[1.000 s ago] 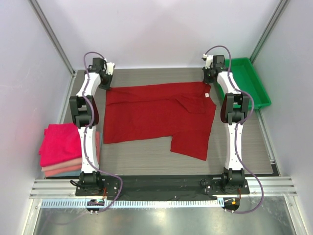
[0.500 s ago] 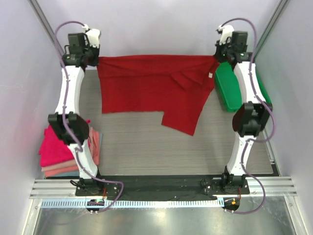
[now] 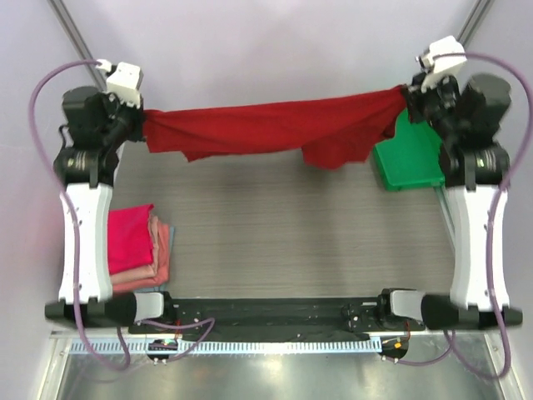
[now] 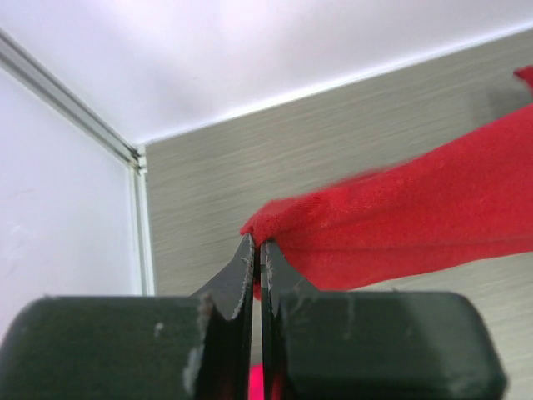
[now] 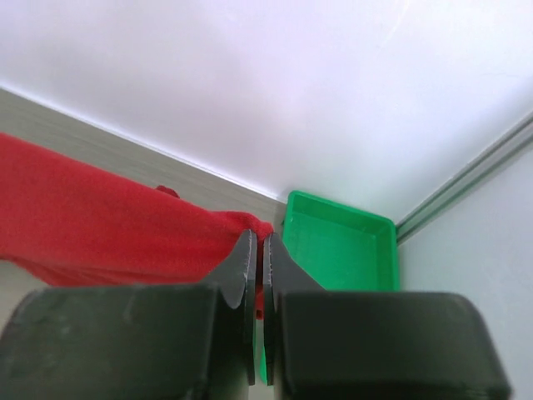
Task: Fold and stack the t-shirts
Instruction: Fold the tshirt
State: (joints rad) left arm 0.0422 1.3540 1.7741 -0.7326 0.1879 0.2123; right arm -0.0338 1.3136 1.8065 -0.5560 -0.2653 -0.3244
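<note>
The large dark crimson red t-shirt (image 3: 266, 127) hangs stretched in the air between my two grippers, high above the table's far half. My left gripper (image 3: 141, 127) is shut on its left corner; the left wrist view shows the cloth (image 4: 416, 217) pinched at the fingertips (image 4: 255, 246). My right gripper (image 3: 408, 96) is shut on its right corner; the right wrist view shows the cloth (image 5: 108, 225) at its fingertips (image 5: 256, 242). A folded stack with a magenta-pink t-shirt (image 3: 129, 236) on top and salmon ones (image 3: 160, 258) beneath lies at the table's left edge.
A green plastic tray (image 3: 408, 158) stands at the back right, also in the right wrist view (image 5: 341, 246). The grey wood-grain table (image 3: 283, 225) lies below the shirt. White walls and metal frame posts enclose the cell.
Both arms have risen from the table's far edge and lifted the red t-shirt off the table. It now hangs stretched between the grippers, bunched into a narrow band.
</note>
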